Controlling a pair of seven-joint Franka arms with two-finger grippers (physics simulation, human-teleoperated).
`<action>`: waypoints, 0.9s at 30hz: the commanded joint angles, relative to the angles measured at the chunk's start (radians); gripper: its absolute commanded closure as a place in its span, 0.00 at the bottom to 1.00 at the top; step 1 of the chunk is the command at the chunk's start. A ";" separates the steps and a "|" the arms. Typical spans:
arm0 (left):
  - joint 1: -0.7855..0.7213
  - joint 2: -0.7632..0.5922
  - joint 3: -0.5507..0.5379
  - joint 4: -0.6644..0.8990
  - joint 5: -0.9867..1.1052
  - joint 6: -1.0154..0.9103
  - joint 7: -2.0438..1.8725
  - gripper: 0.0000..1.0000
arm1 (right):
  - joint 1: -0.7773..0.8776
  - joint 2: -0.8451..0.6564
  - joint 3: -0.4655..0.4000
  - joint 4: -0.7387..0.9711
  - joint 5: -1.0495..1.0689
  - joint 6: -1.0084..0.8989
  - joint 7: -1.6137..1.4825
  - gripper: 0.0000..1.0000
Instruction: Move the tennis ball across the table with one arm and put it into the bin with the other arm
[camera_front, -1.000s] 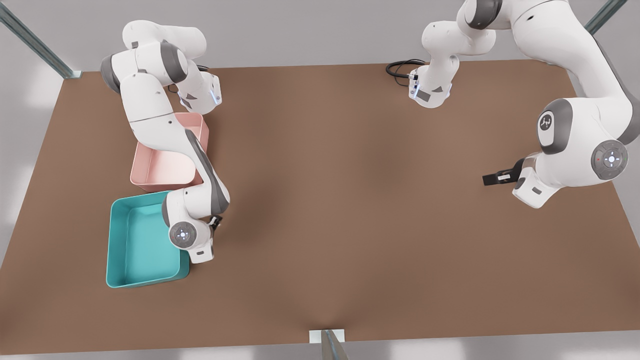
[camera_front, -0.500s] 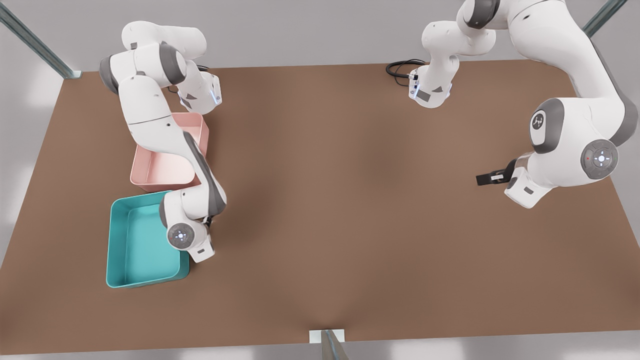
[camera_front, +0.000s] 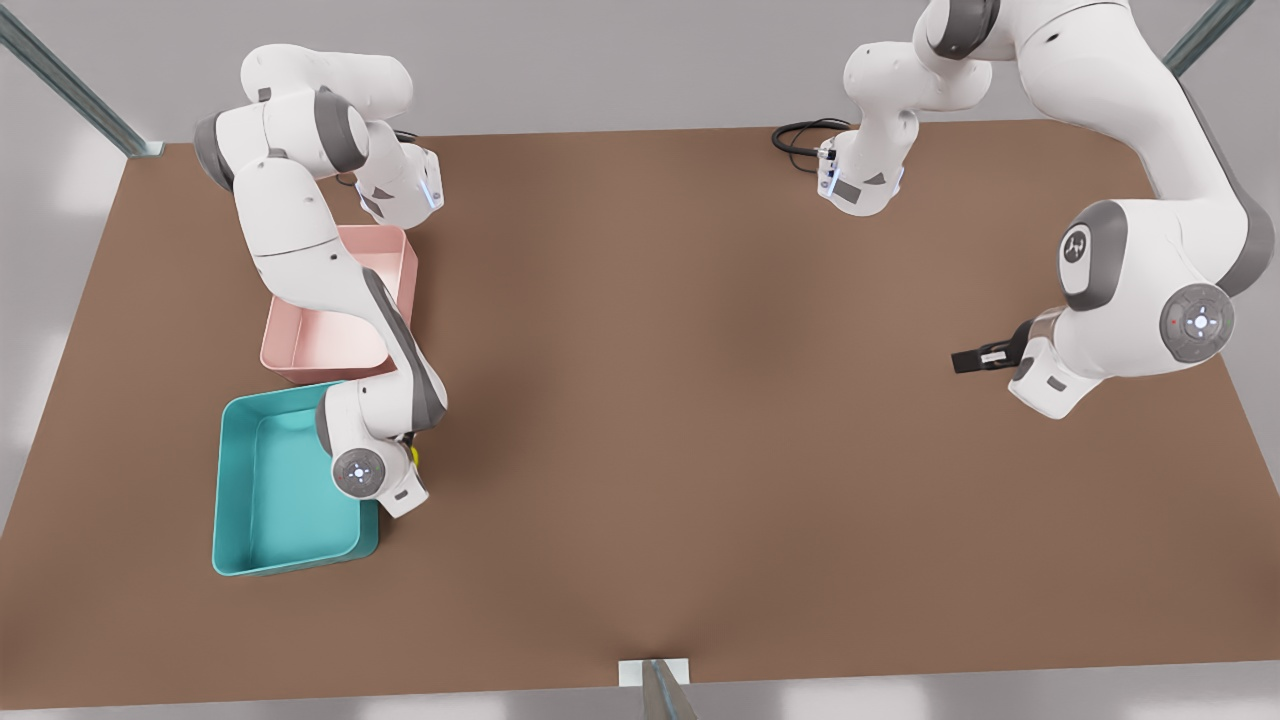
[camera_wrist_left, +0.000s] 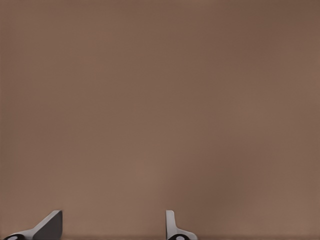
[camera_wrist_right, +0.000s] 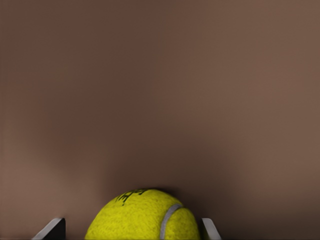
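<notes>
1. The teal bin (camera_front: 268, 500) sits near the front view's left edge of the worktop (camera_front: 700, 450), with the pink bin (camera_front: 335, 335) touching it on the far side. Neither has moved since the earlier frames.
2. The right gripper (camera_front: 412, 455) hangs beside the teal bin's edge, under its arm's wrist. That wrist has crept toward the bin over the last second.
3. The ball (camera_front: 414, 457) now peeps out as a yellow sliver below that wrist; before, it was hidden. In the right wrist view the ball (camera_wrist_right: 145, 216) sits between the spread fingers (camera_wrist_right: 52, 229). Whether they pinch it or merely flank it, I cannot tell.
4. The middle of the worktop looks unchanged.
5. The left gripper (camera_front: 975, 358) waits toward the front view's right, pointing toward the centre. It has drifted slightly leftward since a second ago.
6. In the left wrist view its fingers (camera_wrist_left: 172, 227) stand spread apart above the worktop (camera_wrist_left: 160, 110), with nothing between them.
</notes>
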 joint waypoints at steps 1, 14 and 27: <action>0.000 -0.001 0.000 0.000 0.001 -0.001 -0.006 0.00 | 0.000 -0.001 -0.001 0.000 0.000 0.006 -0.099 0.00; -0.002 -0.001 0.000 0.000 0.004 -0.001 -0.006 0.00 | 0.004 -0.042 0.001 -0.112 0.000 0.083 -0.088 0.35; -0.002 0.001 0.000 0.000 0.004 -0.001 -0.006 0.00 | 0.000 -0.139 0.018 -0.008 0.183 0.009 -0.077 0.65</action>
